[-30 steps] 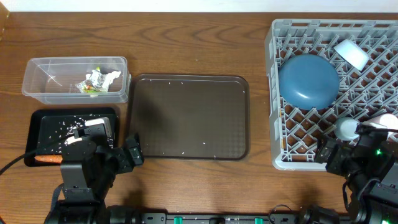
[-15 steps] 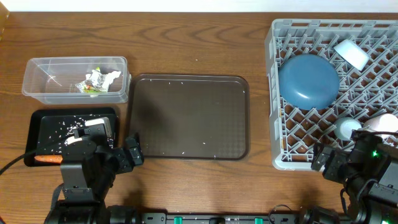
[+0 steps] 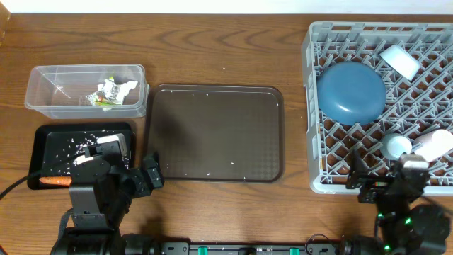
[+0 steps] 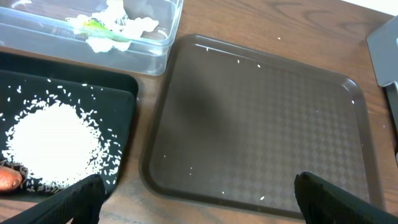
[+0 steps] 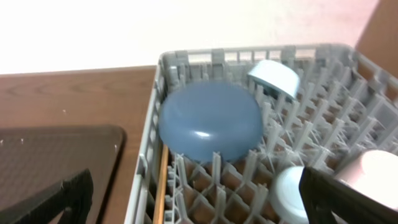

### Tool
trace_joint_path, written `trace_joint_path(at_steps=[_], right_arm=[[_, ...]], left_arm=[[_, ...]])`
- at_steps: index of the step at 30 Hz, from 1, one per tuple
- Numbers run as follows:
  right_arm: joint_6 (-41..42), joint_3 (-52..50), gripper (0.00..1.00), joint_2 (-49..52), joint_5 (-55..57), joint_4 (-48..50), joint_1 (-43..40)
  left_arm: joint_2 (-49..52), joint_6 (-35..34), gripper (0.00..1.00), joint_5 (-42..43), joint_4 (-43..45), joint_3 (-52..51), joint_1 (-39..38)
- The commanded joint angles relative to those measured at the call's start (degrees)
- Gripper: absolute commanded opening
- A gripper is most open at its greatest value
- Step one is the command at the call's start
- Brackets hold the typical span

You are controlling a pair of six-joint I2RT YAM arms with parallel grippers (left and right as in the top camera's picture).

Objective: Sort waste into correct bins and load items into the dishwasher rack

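The grey dishwasher rack (image 3: pixel 315 113) holds an upside-down blue round dish (image 3: pixel 350 91), a light blue cup (image 3: pixel 400 61), a pinkish-white cup (image 3: pixel 433 145) and a small white round piece (image 3: pixel 396 145). Chopsticks (image 5: pixel 163 186) lie along its left wall. The clear tub (image 3: pixel 49 92) holds foil and wrapper scraps (image 3: pixel 110 91). The black tray (image 3: pixel 49 138) holds rice (image 4: pixel 53 143) and a carrot (image 3: pixel 53 181). My left gripper (image 4: pixel 199 208) is open and empty over the front corners of the black and brown trays. My right gripper (image 5: pixel 199 205) is open and empty at the rack's front edge.
A large dark brown serving tray (image 3: pixel 216 133) lies between the bins and the rack, with a few stray rice grains on it. Bare wooden table runs along the back. The rack reaches the right edge of the overhead view.
My right arm has shifted slightly left at the rack's front edge, uncovering the pinkish-white cup lying in the rack. The left arm has not moved.
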Motion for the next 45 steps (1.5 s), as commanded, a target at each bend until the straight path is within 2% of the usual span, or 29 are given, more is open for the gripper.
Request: trace_joint_path(at_steps=[1,10,20,45], right_arm=[[-1.1,-7.4,0.99,-6.4,0.2,6.1,1.9],[-2.7,-28.5,0.99,-7.9,0.5,39.4,4.7],[-4.1,-28.1,0.99,-7.9,1.1,29.4,5.0],[-4.1,-28.1,0.99,-7.6,1.1,29.8,5.0]], left_arm=[[0.0,-0.1,0.98,-0.5,0.1,-0.2,0.1],[0.0,-0.1,0.98,-0.5,0.1,-0.2,0.1],[0.0,-0.1,0.98,-0.5,0.1,-0.2,0.1],[0.0,-0.1,0.98,-0.5,0.1,-0.2,0.1]])
